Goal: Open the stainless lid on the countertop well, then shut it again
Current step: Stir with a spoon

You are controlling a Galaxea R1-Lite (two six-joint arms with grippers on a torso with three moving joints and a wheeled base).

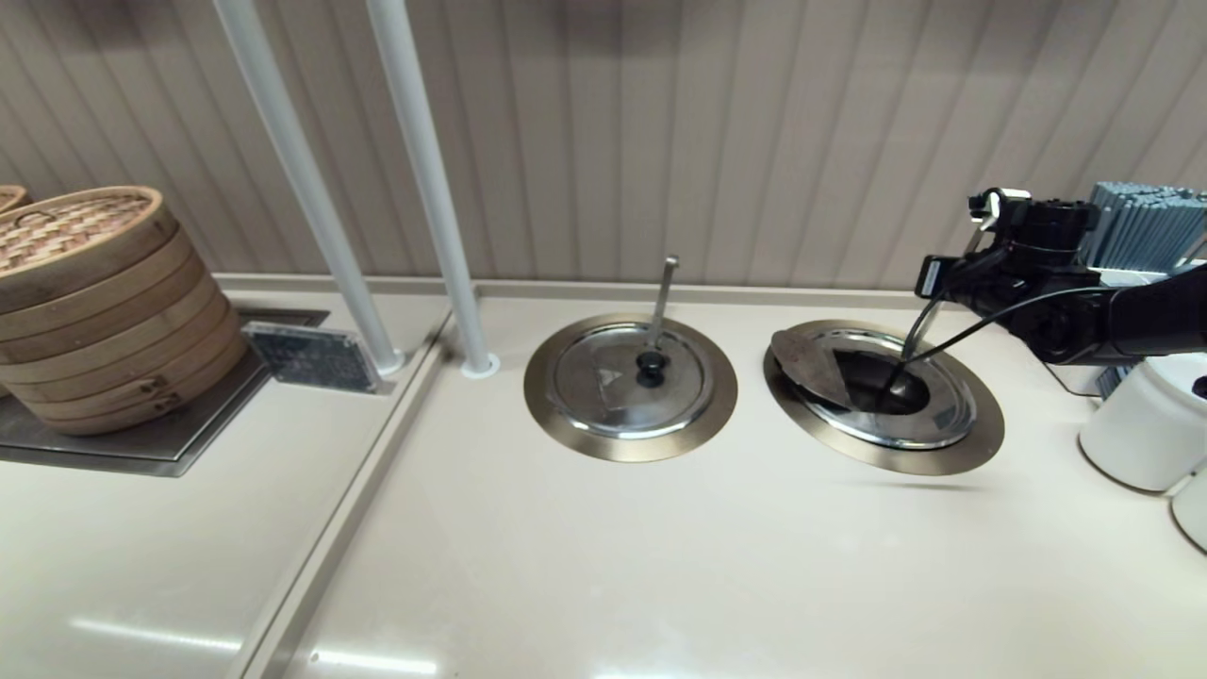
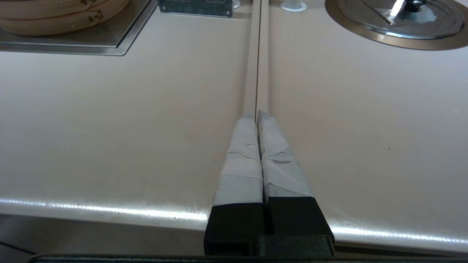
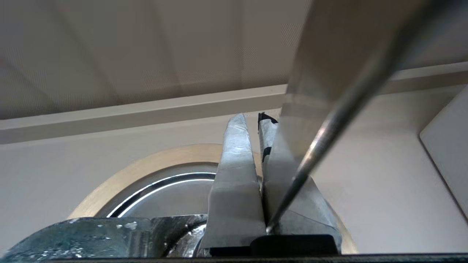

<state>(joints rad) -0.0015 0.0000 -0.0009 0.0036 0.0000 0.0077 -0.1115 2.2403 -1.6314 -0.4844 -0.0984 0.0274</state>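
Note:
The stainless lid [image 1: 809,363] on the right-hand countertop well [image 1: 981,429] has one half folded up and tilted to the left. This bares the well's dark inside [image 1: 877,382]. Its black knob is hidden. The slanting ladle handle [image 1: 924,330] rises from the opening. My right gripper [image 1: 948,273] hovers at the handle's top, above the well's far right rim. In the right wrist view the right gripper [image 3: 252,118] is shut on nothing, the ladle handle [image 3: 329,128] crosses one finger, and the bronze ring [image 3: 146,160] lies below. My left gripper [image 2: 256,115] is shut over the counter seam.
The twin lid [image 1: 630,382] with the upright ladle handle [image 1: 663,297] lies closed to the left. Stacked bamboo steamers [image 1: 104,302] stand at the far left on a steel tray, left of two white poles [image 1: 424,179]. White containers [image 1: 1146,424] crowd the right edge beneath my right arm.

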